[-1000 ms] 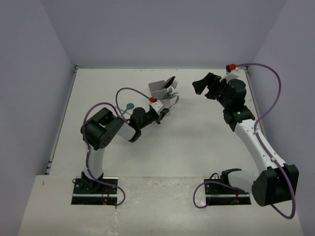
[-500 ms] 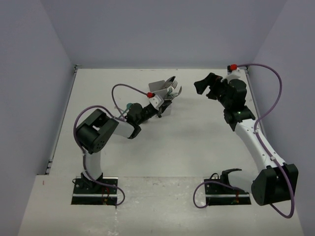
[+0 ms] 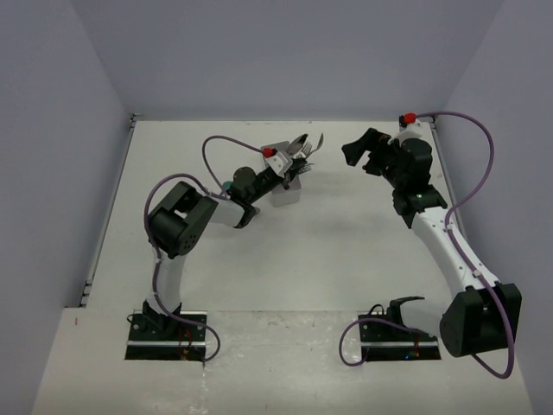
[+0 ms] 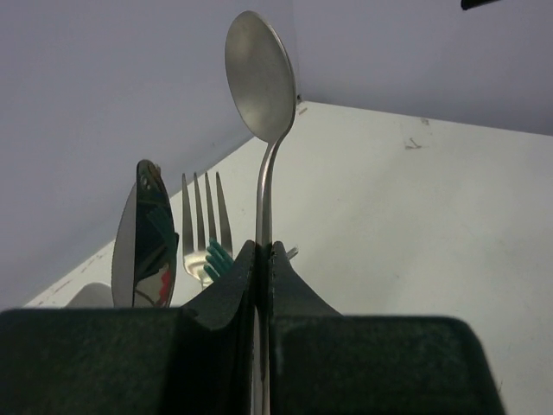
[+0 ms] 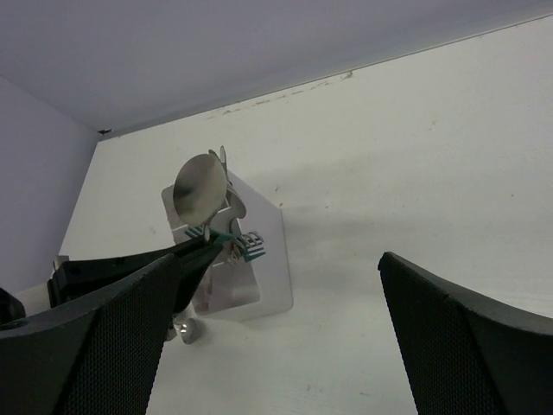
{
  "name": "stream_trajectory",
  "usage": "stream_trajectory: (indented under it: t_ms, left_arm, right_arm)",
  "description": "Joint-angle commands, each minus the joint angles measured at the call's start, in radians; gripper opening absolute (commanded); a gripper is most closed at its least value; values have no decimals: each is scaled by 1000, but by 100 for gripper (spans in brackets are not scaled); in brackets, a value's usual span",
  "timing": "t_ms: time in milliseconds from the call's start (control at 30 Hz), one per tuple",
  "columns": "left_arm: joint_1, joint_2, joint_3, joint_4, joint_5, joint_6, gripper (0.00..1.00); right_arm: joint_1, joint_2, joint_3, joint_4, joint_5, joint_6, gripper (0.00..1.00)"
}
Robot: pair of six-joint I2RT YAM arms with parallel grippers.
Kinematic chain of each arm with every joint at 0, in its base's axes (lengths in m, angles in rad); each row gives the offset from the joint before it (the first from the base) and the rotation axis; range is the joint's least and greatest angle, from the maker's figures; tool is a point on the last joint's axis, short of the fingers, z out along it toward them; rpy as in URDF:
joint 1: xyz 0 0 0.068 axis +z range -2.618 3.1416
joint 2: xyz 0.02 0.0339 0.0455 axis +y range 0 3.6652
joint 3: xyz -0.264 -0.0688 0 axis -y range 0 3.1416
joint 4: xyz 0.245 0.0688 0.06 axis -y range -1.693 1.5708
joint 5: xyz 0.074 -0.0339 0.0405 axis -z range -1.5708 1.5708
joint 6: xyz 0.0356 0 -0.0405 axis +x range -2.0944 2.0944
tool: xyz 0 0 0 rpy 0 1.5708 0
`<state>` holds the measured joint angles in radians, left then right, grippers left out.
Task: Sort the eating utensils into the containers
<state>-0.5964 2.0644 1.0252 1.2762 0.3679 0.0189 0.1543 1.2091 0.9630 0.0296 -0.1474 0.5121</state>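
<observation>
Two black fingers [image 4: 226,290] of the left gripper [image 4: 263,259] were pressed together on the thin handle of a silver spoon [image 4: 259,78], clamping it with no gap to be seen beside the metal. The spoon stood nearly upright, its bowl rising well above the fingertips, with the hollow side towards the wrist camera. Its lower handle was hidden behind the fingers, so which compartment it reached could not be told.

Just left of the clamped handle and a little beyond the fingertips stood a silver fork [image 4: 206,223], tines up. Some teal plastic tines [image 4: 219,256] showed low down between the fork and the left finger. Farther left of the gripper a second spoon [image 4: 145,233] stood with its shiny bowl turned partly sideways.

From the right wrist, the white box [image 5: 270,259] sat on the table [image 3: 328,251] directly at the left gripper's tip, with the spoon bowl above its far end.

The right gripper [image 3: 356,149] was well apart from the box, off to the box's right. Its jaws were spread wide and held nothing. The box lay ahead of that gripper, seen between its two fingers.
</observation>
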Motion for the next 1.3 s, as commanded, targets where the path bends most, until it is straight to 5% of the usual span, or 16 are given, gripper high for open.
stream_trajectory:
  t_ms: [0, 433, 467, 533, 633, 867, 1000, 1067, 1167, 1267]
  left_arm:
    - [26, 26, 33, 538, -3, 23, 0]
    - [46, 7, -68, 542, 6, 33, 1]
    - [46, 0, -82, 542, 3, 35, 20]
    - [47, -15, -94, 542, 16, 42, 21]
    - [46, -38, -126, 540, 35, 41, 43]
    - [46, -122, -180, 535, 40, 35, 68]
    - [46, -205, -223, 509, 48, 46, 71]
    - [46, -286, -263, 459, 20, 41, 99]
    - [44, -427, -280, 214, -32, 49, 100]
    - [46, -542, -168, -279, -196, -49, 100]
  right_arm:
    - [-9, 3, 37, 12, 17, -21, 99]
    - [-10, 61, 74, 4, 8, -21, 99]
    - [-12, 66, 74, 4, 6, -20, 99]
    - [-12, 69, 77, 4, 3, -18, 99]
    - [-10, 69, 77, 4, -4, -15, 99]
    - [-12, 66, 71, 7, -23, -12, 99]
    - [-9, 72, 89, 4, -72, -53, 99]
    - [1, 99, 139, -35, -121, -119, 99]
    - [66, 191, 263, -184, -127, -208, 99]
    - [145, 309, 394, -305, -16, -236, 99]
